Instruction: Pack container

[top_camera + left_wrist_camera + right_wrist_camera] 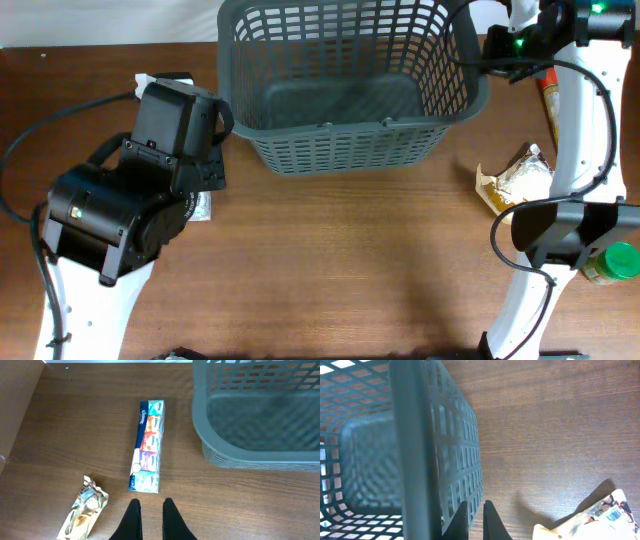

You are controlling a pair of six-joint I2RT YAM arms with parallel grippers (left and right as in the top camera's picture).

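Observation:
The container, a large dark grey lattice basket, stands at the back middle of the table with nothing inside. It also shows in the left wrist view and in the right wrist view. My left gripper is shut and empty, high over the wood left of the basket, just short of a long tissue pack. My right gripper is shut and empty, close against the outside of the basket's right wall.
A gold snack packet lies left of the left fingers. Another torn snack packet lies right of the basket and shows in the right wrist view. A green-lidded jar and an orange-red tube lie at the right edge.

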